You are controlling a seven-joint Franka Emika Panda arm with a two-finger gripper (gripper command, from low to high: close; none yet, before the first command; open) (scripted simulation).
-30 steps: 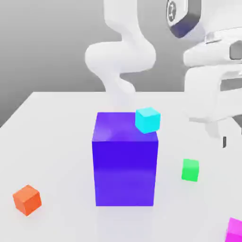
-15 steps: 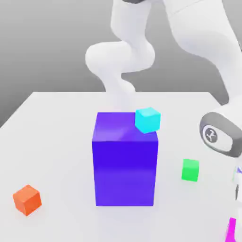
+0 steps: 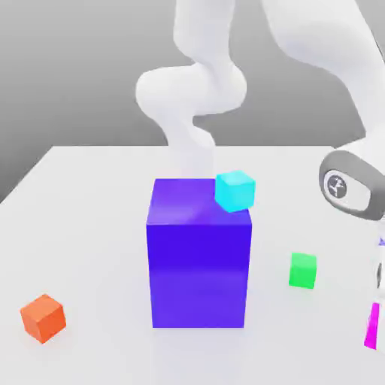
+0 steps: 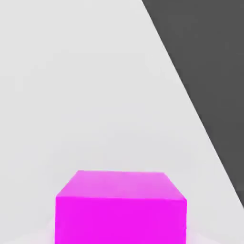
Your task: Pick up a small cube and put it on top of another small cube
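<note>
Pale grey desk (image 3: 83, 203) under a darker grey backdrop, and the white arm (image 3: 342, 90) has swung low at the exterior view's right edge. Close before the jaws sits the small bright magenta cube (image 4: 120, 207), glossy, flat-faced, square-on in the hand view; whether the jaws are open or gripping it I cannot tell. My guess: this is the pick-up step. Next comes carrying it onto another small cube, perhaps the small green cube (image 3: 303, 270).
</note>
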